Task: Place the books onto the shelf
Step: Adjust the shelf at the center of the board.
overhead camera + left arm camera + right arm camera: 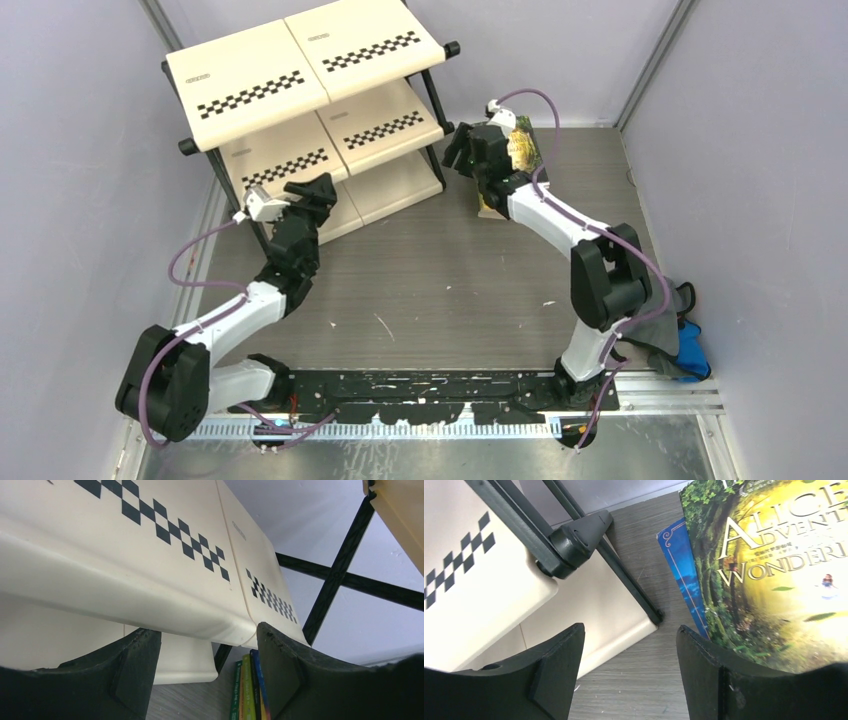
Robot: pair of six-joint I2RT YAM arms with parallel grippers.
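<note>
Grey table [420,280], shelf [300,70] at eleven o'clock. Left gripper [209,642] and right gripper [629,637] both apart, empty. Likely risk: knocking over books [769,580] at one o'clock on approach.

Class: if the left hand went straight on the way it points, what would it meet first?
Probably the shelf: a cream panel's rounded front edge lies just ahead of the open left hand. The books stand lower and seem off that line. Depth is unclear.
</note>
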